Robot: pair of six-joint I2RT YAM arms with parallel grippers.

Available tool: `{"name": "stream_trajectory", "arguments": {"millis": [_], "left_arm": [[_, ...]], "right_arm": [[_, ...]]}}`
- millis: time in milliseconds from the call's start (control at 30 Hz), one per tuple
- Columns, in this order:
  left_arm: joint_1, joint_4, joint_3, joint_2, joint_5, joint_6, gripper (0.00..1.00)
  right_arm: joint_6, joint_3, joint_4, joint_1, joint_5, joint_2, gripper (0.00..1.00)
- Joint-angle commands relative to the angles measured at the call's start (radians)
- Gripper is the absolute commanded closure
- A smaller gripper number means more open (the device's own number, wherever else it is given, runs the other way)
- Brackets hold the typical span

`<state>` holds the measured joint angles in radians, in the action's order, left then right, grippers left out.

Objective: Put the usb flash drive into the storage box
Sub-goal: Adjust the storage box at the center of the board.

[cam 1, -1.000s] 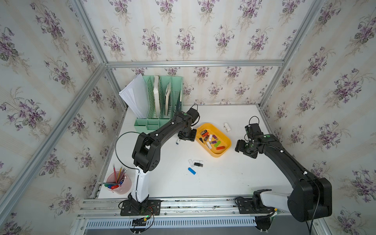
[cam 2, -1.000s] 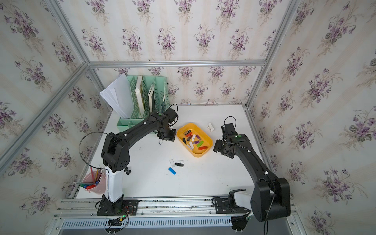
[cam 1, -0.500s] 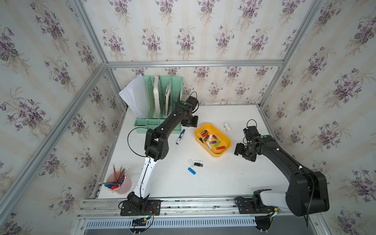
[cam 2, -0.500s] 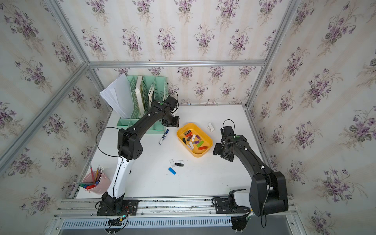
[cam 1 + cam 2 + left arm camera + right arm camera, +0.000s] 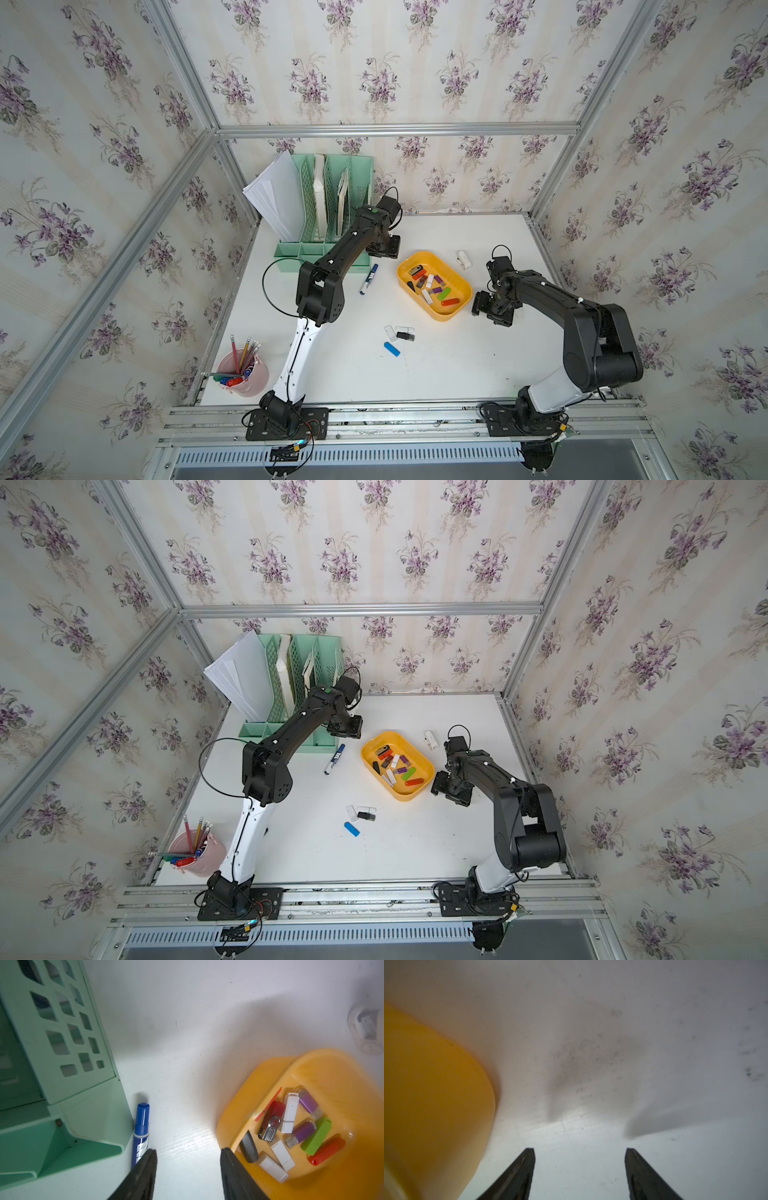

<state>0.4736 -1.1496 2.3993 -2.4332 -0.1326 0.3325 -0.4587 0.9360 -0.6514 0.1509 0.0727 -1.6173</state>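
The storage box (image 5: pixel 448 316) (image 5: pixel 409 796) is a shallow yellow-orange tub right of the table's middle, holding several coloured usb flash drives. In both top views three more drives lie in front of it: a white one (image 5: pixel 390 333), a black one (image 5: pixel 405 335) and a blue one (image 5: pixel 391 349). Another white drive (image 5: pixel 464 259) lies behind the box. My left gripper (image 5: pixel 384 249) (image 5: pixel 188 1152) hangs open and empty between the box's back left corner (image 5: pixel 239 1105) and a blue marker (image 5: pixel 141 1124). My right gripper (image 5: pixel 488 307) (image 5: pixel 580 1150) is open and empty over bare table beside the box's right wall (image 5: pixel 436 1084).
A mint-green file organizer (image 5: pixel 328 195) with papers stands at the back left, just left of my left gripper. The blue marker (image 5: pixel 369 279) lies beside its front corner. A pink pencil cup (image 5: pixel 245 372) stands at the front left corner. Metal rails edge the table.
My left gripper has drawn back a little towards the organizer, uncovering the marker, and the arm's elbow has swung right. My right gripper has come down beside the box.
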Motion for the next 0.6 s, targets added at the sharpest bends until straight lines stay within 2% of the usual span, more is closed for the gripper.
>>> {"name": "stream_trajectory", "arguments": {"millis": [0,133,267,367,400,567], "left_arm": [[0.000,-0.015,-0.064,0.050,-0.016,-0.010,0.46],[0.005,0.032,-0.198,0.133,-0.010,-0.016,0.45],[0.025,0.023,-0.223,0.159,-0.015,-0.014,0.46],[0.051,0.026,-0.226,0.159,-0.009,-0.011,0.46],[0.058,0.031,-0.224,0.154,-0.003,-0.012,0.41],[0.069,-0.003,-0.157,0.086,0.032,-0.017,0.41]], "right_arm": [[0.010,0.080,0.079,-0.001,0.019,-0.066,0.27],[0.019,0.270,0.068,-0.009,0.012,-0.209,0.27],[0.026,0.394,0.023,-0.014,0.001,-0.274,0.27],[0.029,0.394,0.014,-0.014,0.001,-0.251,0.27],[0.033,0.385,0.008,-0.014,0.002,-0.239,0.27],[0.038,0.300,0.004,-0.014,0.009,-0.155,0.27]]}}
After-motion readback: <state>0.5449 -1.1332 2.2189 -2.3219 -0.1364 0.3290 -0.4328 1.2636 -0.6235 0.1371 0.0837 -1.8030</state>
